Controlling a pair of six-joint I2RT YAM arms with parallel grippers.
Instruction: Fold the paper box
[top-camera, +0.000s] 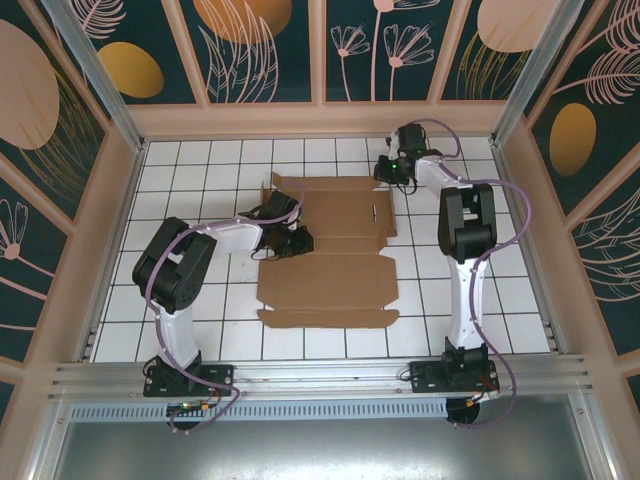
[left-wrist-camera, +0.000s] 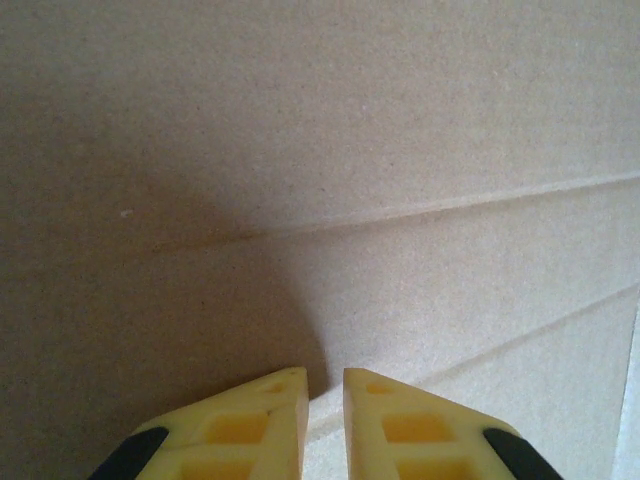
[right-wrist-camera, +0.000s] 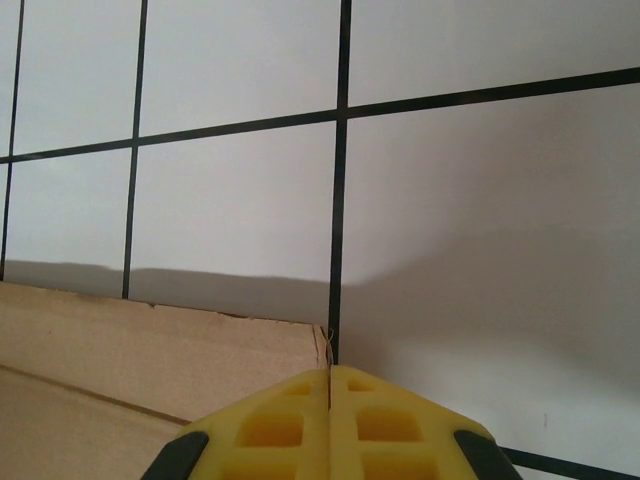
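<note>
The box (top-camera: 330, 275) lies mostly flat at the middle of the bench (top-camera: 480, 300), its long axis running 12 to 6 o'clock, with a small flap at its 11 o'clock corner tilted up. The coming fold turns on the far end. The right end effector (top-camera: 390, 176) sits at the sheet's 1 o'clock corner, so the cardboard spreads away from it toward 7 o'clock. The left end effector (top-camera: 288, 238) moves over the sheet itself, on the 9 o'clock side of its middle. In the right wrist view the right end effector (right-wrist-camera: 328, 372) is fully closed, right at the corner of a cardboard edge; I cannot tell whether that corner is nipped. The left end effector (left-wrist-camera: 325, 378) shows a narrow gap with nothing in it, hanging close over bare cardboard and a crease.
</note>
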